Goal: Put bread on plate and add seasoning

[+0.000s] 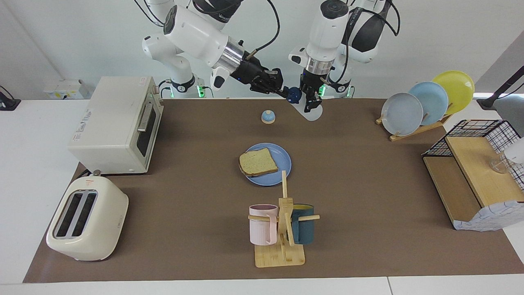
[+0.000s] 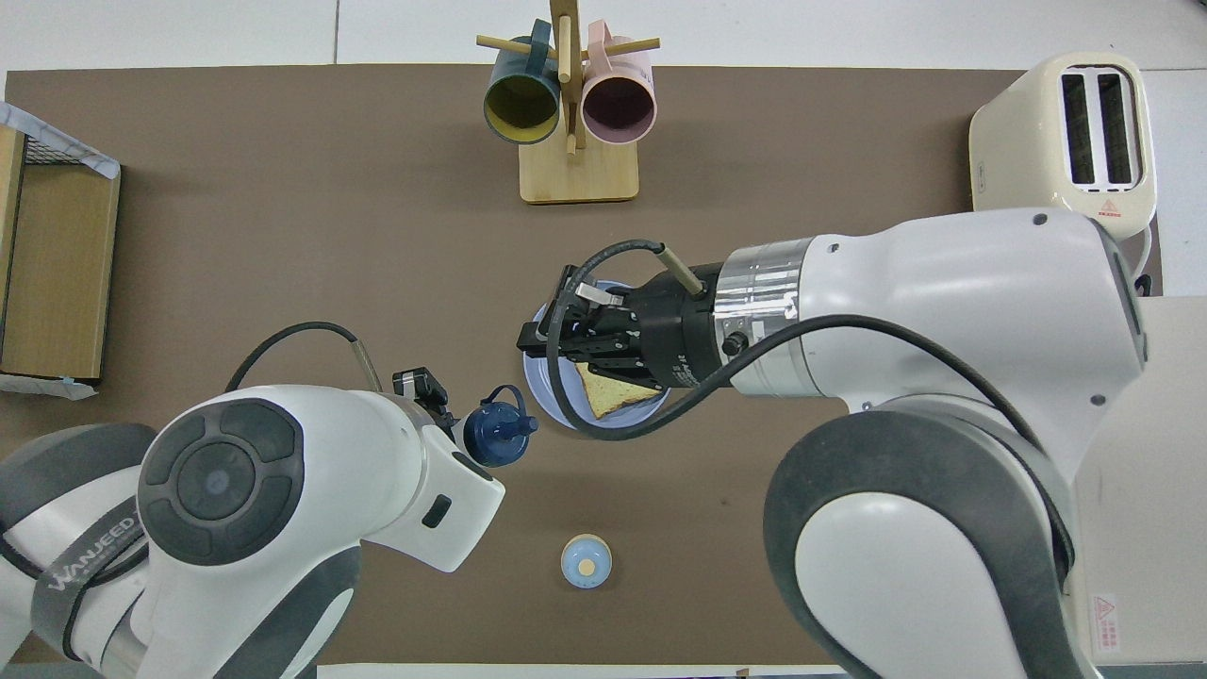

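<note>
The bread (image 1: 258, 162) lies on the blue plate (image 1: 283, 166) at the table's middle; in the overhead view the bread (image 2: 613, 396) and plate (image 2: 575, 403) are partly covered by the right arm. My left gripper (image 1: 311, 102) is shut on the seasoning bottle (image 1: 313, 113) and holds it tilted in the air near the robots' edge, with its navy cap (image 2: 498, 438) pointing toward the right arm's end. My right gripper (image 1: 282, 91) is nearly shut and empty, raised, with its fingertips close beside the cap. I cannot tell whether they touch it.
A blue-domed knob (image 1: 268, 116) sits between the plate and the robots. A toaster oven (image 1: 114, 123) and a toaster (image 1: 86, 219) stand at the right arm's end. A mug rack (image 1: 282, 229) stands farther out. A plate rack (image 1: 425, 102) and a wire shelf (image 1: 475, 164) stand at the left arm's end.
</note>
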`<action>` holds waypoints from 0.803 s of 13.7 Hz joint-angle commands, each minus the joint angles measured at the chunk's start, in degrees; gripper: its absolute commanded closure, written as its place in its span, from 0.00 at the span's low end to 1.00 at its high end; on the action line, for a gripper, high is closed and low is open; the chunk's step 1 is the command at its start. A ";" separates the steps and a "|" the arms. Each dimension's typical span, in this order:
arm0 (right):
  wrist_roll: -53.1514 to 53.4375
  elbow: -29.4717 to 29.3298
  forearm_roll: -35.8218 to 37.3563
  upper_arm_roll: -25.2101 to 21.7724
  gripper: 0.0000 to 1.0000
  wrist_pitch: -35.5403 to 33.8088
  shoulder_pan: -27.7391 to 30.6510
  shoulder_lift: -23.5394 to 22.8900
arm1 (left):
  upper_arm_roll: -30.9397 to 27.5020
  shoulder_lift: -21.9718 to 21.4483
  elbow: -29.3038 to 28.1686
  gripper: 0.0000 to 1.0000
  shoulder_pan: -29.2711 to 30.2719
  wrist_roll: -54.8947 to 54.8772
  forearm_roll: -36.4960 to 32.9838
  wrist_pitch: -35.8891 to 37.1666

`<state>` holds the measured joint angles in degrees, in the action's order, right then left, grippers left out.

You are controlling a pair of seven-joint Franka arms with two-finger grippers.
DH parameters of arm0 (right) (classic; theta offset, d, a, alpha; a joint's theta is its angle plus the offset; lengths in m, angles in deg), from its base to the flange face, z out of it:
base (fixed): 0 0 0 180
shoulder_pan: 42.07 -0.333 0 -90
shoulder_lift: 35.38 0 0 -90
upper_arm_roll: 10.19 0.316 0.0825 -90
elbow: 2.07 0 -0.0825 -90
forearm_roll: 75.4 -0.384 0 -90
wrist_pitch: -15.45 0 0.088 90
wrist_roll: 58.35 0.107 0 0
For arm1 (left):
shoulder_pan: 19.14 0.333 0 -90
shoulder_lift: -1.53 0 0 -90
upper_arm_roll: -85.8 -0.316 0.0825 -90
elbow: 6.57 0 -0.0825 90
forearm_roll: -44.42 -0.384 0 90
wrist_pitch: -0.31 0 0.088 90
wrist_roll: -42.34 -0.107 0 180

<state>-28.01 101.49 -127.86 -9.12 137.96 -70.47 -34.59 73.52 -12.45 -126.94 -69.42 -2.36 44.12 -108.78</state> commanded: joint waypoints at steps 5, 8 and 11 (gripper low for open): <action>-6.34 3.04 12.03 1.03 0.56 -5.79 -1.56 3.16 | -0.46 -1.22 -0.74 1.00 -0.62 -0.75 0.39 0.64; -5.38 2.96 12.30 1.03 0.60 -6.14 -1.83 3.16 | -0.55 -1.22 -0.74 1.00 -0.62 -0.84 0.39 0.72; -4.06 2.87 12.30 1.03 0.65 -6.58 -2.36 3.25 | -0.46 -1.22 -0.74 1.00 -0.62 -0.84 0.39 0.72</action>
<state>-32.94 103.12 -116.48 -8.19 132.17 -72.85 -32.72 73.52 -12.45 -126.94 -69.42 -2.37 44.12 -108.76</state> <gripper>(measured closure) 0.599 0.586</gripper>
